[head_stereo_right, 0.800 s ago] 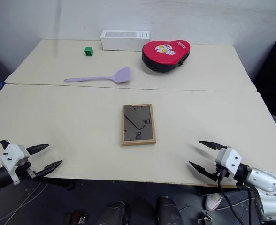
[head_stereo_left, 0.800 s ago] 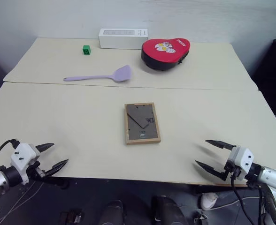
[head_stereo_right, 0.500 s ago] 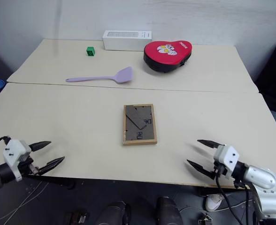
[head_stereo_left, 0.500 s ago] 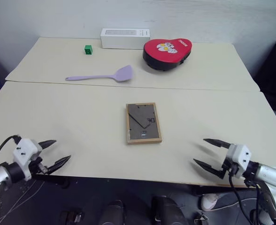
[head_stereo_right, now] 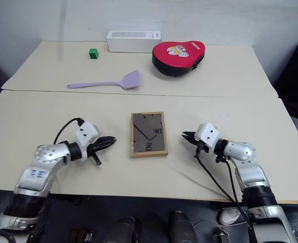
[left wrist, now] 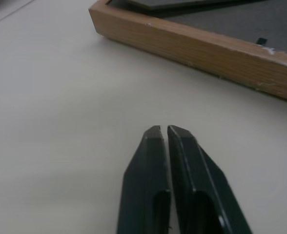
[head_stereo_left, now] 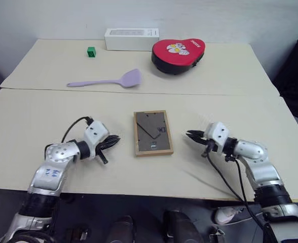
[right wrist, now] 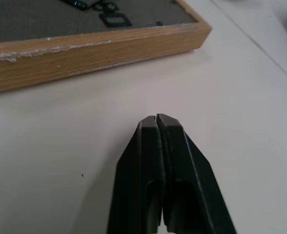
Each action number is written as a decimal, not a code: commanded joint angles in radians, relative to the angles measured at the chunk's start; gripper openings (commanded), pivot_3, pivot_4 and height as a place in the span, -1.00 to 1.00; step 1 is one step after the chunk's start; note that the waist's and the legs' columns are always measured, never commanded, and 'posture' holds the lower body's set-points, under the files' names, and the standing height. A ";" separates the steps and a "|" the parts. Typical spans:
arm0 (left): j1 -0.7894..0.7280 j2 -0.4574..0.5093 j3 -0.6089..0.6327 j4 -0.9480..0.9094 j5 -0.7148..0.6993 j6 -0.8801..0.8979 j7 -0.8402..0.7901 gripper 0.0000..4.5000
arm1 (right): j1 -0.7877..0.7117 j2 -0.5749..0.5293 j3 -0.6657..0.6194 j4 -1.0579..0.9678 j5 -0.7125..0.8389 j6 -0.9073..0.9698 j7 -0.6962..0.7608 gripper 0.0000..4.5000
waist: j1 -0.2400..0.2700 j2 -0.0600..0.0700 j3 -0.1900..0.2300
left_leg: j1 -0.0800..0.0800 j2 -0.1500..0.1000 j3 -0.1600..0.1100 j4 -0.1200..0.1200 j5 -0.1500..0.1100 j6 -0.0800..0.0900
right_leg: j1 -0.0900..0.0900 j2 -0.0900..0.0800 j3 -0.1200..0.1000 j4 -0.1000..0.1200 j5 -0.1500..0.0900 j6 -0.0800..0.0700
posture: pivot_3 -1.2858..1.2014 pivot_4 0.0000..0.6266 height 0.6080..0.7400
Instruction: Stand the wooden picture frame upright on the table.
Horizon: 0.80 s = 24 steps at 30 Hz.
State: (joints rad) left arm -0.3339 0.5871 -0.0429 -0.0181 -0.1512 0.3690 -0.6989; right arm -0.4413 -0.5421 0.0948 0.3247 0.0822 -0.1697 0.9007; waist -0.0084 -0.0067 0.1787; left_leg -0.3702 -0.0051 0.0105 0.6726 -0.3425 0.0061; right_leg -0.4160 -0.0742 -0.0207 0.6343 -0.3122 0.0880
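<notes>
Two pale tables (head_stereo_left: 32, 116) stood edge to edge, near and far. On the near one the wooden picture frame (head_stereo_left: 152, 132) lay flat, dark back panel and folded stand facing up, its long axis running from the near edge toward the far one. Both arms flanked it: the left gripper (head_stereo_left: 114, 141) rested just beside the frame's left side with fingers clenched together and pointing at the wood without touching it; the right gripper (head_stereo_left: 191, 135) lay near the right side, likewise clenched on nothing, a strip of bare table between tips and frame. On the far table lay a red heart-shaped pad (head_stereo_left: 178, 50), a white box (head_stereo_left: 131, 39) against the wall, a lilac spatula (head_stereo_left: 108, 80), and a small green cube (head_stereo_left: 91, 51), none holding anything visible.
</notes>
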 commanded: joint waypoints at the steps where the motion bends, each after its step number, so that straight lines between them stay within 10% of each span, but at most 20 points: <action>1: -0.029 -0.010 -0.020 0.014 0.008 0.019 -0.006 -0.99 | -0.031 0.028 0.034 0.006 -0.022 -0.013 -0.002 -1.00 | 0.001 0.000 0.000 | -0.002 0.000 0.000 0.004 0.000 0.000 | -0.001 0.000 0.000 0.003 0.000 0.000 | 0.03 -0.52 1.00; 21: -0.020 -0.081 -0.023 -0.010 -0.012 0.088 -0.001 -0.99 | 0.092 0.070 0.085 -0.253 -0.023 0.203 -0.047 -1.00 | 0.009 0.000 0.000 | 0.001 -0.001 -0.003 0.010 -0.001 0.001 | 0.003 -0.002 0.000 0.007 0.000 0.001 | 0.03 -0.52 1.00; 24: -0.011 0.063 0.137 -0.054 -0.239 0.447 -0.142 -0.74 | 0.090 -0.005 0.047 -0.291 0.011 0.197 0.024 -1.00 | 0.007 0.000 0.000 | 0.001 -0.001 -0.003 0.010 -0.001 0.001 | 0.003 -0.002 0.000 0.007 0.000 0.001 | 0.03 -0.52 1.00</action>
State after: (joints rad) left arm -0.3687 0.5071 -0.0704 -0.0156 -0.1526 0.4490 -0.6910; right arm -0.3608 -0.4619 0.1888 0.1003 0.0546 0.0290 0.8565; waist -0.0015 -0.0063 0.1784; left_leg -0.3693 -0.0063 0.0073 0.6821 -0.3431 0.0070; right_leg -0.4130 -0.0763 -0.0210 0.6413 -0.3119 0.0885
